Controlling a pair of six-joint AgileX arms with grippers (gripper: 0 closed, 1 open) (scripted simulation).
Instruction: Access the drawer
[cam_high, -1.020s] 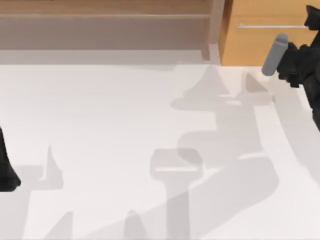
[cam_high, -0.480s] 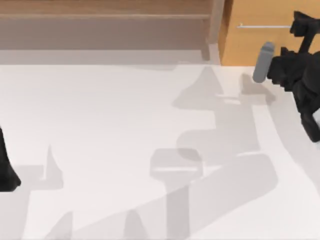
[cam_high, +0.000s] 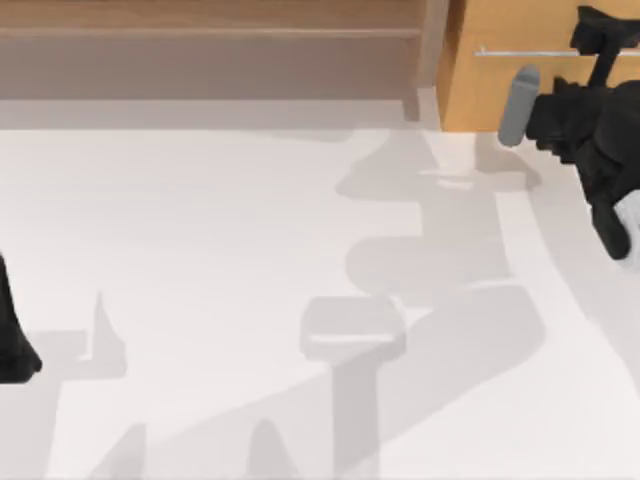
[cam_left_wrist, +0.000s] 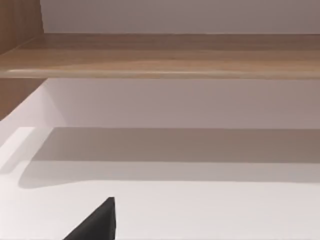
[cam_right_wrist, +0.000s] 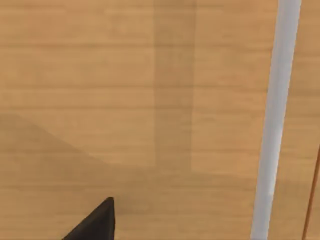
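Bright, even light falls on the white tabletop (cam_high: 200, 250), and nothing glares. Soft grey shadows of the arms lie across its middle and right side, overlapping in several layers, so there seems to be more than one light overhead. A darker band of shade sits under the long brown wooden shelf (cam_left_wrist: 165, 55). On the orange-tan wooden drawer front (cam_right_wrist: 100, 100), faint vertical and slanting shadows cross the grain.
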